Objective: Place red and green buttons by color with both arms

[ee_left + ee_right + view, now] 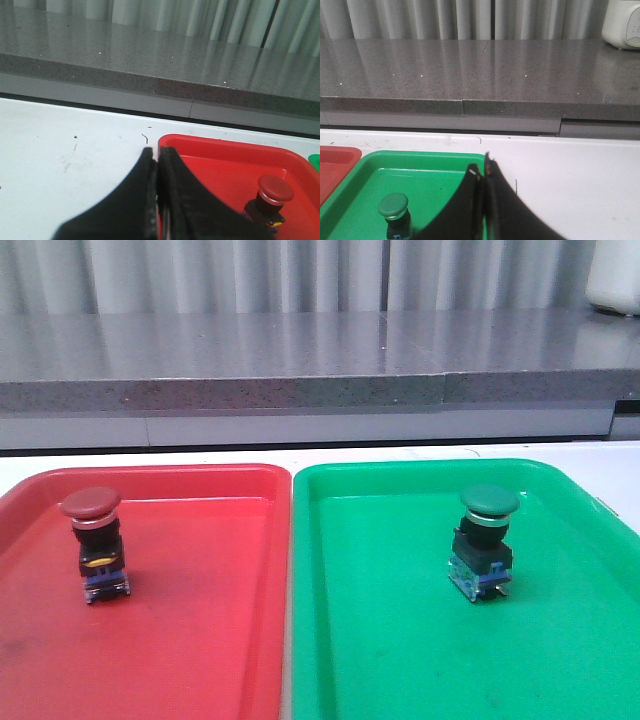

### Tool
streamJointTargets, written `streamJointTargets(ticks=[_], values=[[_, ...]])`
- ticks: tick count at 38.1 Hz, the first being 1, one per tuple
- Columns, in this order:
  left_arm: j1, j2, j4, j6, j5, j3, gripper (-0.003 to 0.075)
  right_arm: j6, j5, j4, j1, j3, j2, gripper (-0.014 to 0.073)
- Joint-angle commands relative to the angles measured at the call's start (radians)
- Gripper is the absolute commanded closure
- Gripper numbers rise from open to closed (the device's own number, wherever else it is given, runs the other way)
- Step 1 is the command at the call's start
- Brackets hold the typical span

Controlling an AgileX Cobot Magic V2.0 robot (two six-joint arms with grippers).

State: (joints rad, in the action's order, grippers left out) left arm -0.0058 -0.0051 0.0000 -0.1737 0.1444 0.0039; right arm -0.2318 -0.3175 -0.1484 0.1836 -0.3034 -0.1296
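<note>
The red button [96, 543] stands upright in the red tray [200, 640], toward its far left. The green button [484, 540] stands upright in the green tray [400, 640], toward its far right. Neither arm shows in the front view. In the left wrist view my left gripper [156, 152] is shut and empty, over the red tray's [225, 165] near-left edge, with the red button [272, 196] apart to its side. In the right wrist view my right gripper [482, 167] is shut and empty, over the green tray's [420, 175] edge, apart from the green button [394, 212].
The two trays lie side by side on a white table [620, 470]. A grey stone ledge [300, 370] runs along the back, with a white object [615, 275] on its far right end.
</note>
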Motion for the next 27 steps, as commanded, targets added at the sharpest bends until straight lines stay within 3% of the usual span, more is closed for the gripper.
streamJointTargets(ticks=[1, 10, 17, 27], values=[[-0.001, -0.018, -0.011, 0.000, -0.087, 0.024, 0.0740, 0.009, 0.081, -0.017, -0.008, -0.029, -0.011, 0.0662], [-0.001, -0.018, -0.011, 0.000, -0.087, 0.024, 0.0740, 0.037, 0.112, -0.016, -0.012, 0.010, -0.001, 0.0662], [-0.001, -0.018, -0.011, 0.000, -0.087, 0.024, 0.0740, 0.242, 0.217, 0.148, -0.059, 0.126, 0.050, 0.0662], [-0.001, -0.018, -0.011, 0.000, -0.087, 0.024, 0.0740, 0.243, 0.327, 0.195, -0.139, 0.325, 0.158, 0.0662]])
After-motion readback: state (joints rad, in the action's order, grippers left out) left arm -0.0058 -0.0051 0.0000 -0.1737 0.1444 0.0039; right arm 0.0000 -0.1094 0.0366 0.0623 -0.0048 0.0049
